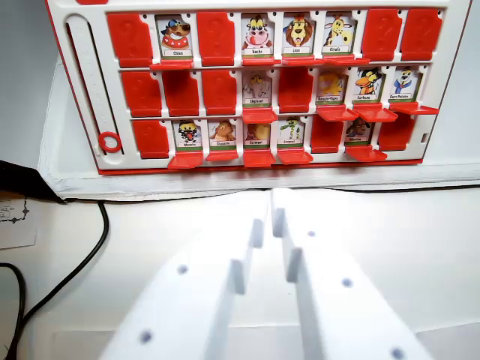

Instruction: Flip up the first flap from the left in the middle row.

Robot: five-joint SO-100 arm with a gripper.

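Note:
A red and white flap board fills the top of the wrist view, with three rows of flaps. In the middle row, the first flap from the wrist view's left shows only its plain red face, as do the two flaps beside it. The fourth flap in that row shows an elephant picture. My gripper is at the bottom centre, below the board and apart from it. Its white fingers point at the board's lower edge. They stand almost together, with only a thin slit and nothing between them.
The board lies on a white raised slab. A white slider strip with a red ring runs down the board's left side. A black cable curves over the table at the left, near a paper card.

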